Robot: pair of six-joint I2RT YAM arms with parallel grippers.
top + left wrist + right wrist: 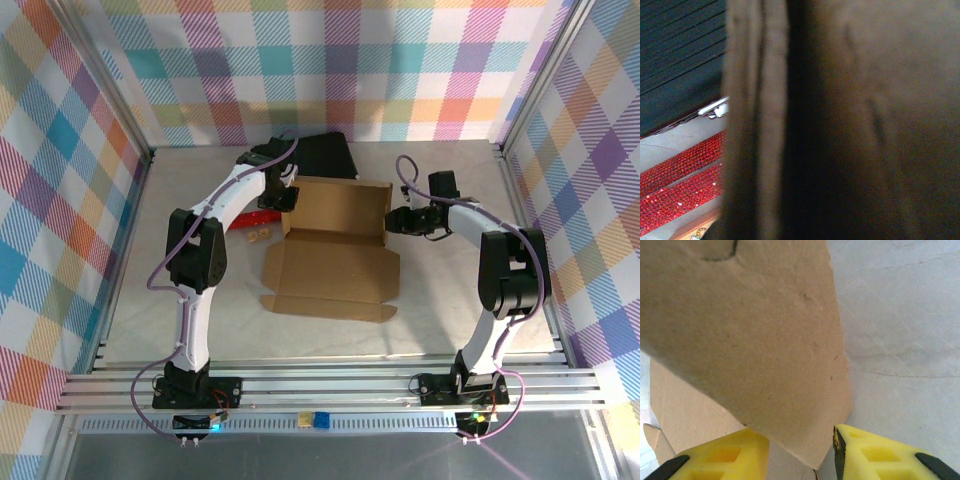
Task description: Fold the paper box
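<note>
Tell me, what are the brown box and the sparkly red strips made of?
The box looks like plain brown cardboard: it has a dull, slightly fuzzy surface, with cut flaps and fold creases. The red strips look covered in tiny glittering beads or gems, since they sparkle with bright specks. What lies underneath is unclear.

Top cam: high behind arm bases [195,388], looking down, whole table [200,320]. Wrist cams: point-blank on brown die-cut cardboard box [335,250] ahead of left claw [284,192] and right claw [800,440]. All three share it.
</note>
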